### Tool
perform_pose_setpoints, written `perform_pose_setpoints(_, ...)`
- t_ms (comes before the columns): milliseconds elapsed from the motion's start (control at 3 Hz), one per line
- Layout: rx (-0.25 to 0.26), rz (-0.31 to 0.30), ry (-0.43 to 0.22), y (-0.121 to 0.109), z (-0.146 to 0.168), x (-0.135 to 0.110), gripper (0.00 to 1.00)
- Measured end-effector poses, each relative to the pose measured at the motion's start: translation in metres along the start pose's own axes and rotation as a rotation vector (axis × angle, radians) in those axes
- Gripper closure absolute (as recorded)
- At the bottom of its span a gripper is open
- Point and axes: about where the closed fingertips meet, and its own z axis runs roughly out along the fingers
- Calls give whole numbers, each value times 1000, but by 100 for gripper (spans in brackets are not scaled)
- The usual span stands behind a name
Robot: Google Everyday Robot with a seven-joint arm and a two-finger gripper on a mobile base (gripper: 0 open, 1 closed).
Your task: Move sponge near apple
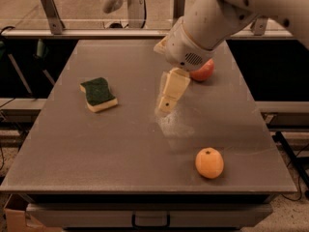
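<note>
The sponge, green on top with a pale yellow base, lies flat on the left part of the grey table. The red apple sits at the back right of the table, partly hidden behind my arm. My gripper hangs above the middle of the table, pointing down and to the left. It is to the right of the sponge, well apart from it, and in front and left of the apple. It holds nothing.
An orange round fruit sits near the table's front right. A metal rail with posts runs behind the table. The table's front edge has a drawer handle below it.
</note>
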Motion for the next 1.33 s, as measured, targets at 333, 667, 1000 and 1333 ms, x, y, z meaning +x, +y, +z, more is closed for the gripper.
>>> perform_pose_setpoints(333,18,19,-120,-36,45,-23,0)
perform_pose_setpoints(667,6,47,-210,-60,86,-39,0)
perform_pose_setpoints(1000,-12,90,-277,-65,114,-49,0)
perform_pose_setpoints(1333,-30,120,-321,-57,129,-56,0)
